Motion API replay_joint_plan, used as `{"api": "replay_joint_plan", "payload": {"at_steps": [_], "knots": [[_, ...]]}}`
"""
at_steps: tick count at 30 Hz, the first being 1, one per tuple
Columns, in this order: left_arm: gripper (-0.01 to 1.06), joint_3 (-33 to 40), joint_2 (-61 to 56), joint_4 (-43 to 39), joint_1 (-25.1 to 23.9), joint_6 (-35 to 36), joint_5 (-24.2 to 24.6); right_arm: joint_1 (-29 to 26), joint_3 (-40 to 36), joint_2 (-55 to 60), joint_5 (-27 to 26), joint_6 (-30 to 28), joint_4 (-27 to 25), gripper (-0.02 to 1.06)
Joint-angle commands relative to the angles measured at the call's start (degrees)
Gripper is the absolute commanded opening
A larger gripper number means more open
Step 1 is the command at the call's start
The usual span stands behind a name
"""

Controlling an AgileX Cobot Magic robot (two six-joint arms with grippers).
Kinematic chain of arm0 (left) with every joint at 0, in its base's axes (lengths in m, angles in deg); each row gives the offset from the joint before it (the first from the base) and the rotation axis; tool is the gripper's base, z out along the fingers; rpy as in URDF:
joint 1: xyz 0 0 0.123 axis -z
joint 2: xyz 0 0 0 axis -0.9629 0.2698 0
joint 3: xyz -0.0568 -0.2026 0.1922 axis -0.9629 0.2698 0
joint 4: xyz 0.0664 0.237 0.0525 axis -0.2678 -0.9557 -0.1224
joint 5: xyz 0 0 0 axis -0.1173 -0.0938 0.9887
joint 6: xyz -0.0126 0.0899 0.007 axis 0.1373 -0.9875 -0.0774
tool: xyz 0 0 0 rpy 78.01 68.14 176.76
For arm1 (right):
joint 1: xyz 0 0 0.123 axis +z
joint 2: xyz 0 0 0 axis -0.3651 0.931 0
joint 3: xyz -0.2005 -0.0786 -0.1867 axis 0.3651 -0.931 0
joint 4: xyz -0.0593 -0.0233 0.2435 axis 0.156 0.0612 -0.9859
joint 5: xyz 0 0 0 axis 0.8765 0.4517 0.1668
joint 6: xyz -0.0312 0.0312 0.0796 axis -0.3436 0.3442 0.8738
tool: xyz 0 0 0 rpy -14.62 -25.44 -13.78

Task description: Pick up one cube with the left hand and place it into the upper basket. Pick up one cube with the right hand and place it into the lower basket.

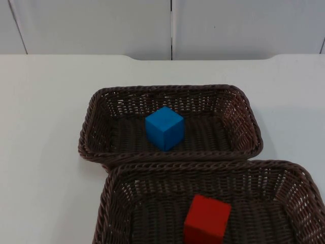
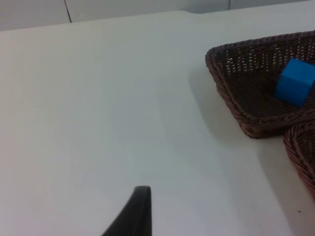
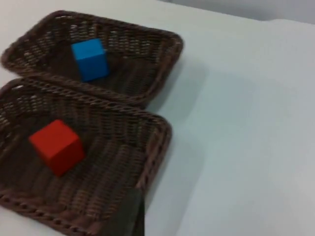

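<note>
We see the blue cube [image 1: 164, 127] in the upper basket [image 1: 96, 133] at frame centre, red cube [image 1: 207, 219] in the lower basket [image 1: 109, 203]. Both placements look done; we cannot tell either gripper's opening. Next, we judge, only parking remains.

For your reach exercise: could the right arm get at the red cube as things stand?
Probably yes: the red cube lies alone in the open-topped lower basket, nothing over it.
</note>
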Motion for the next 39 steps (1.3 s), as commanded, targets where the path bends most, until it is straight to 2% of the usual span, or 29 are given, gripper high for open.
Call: {"api": "replay_joint_plan", "payload": {"at_steps": [1, 14, 18, 33, 39], "knots": [[1.05, 0.25, -0.19, -0.26, -0.19, -0.2, 0.15, -2.22, -0.15, -0.21, -0.7, -0.54, -0.17, 1.05], [1.05, 0.25, -0.19, -0.26, -0.19, -0.2, 0.15, -14.11, -0.15, -0.21, -0.7, -0.54, -0.17, 1.05], [1.05, 0.25, -0.19, -0.26, -0.19, -0.2, 0.15, -16.29, -0.15, -0.21, -0.7, -0.54, -0.17, 1.05], [1.05, 0.25, -0.19, -0.26, -0.19, -0.2, 0.15, -21.99, -0.15, -0.21, -0.7, -0.54, -0.26, 1.05], [1.05, 0.25, -0.19, -0.26, -0.19, -0.2, 0.15, -22.22, -0.15, -0.21, -0.7, -0.54, -0.26, 1.05]]}}
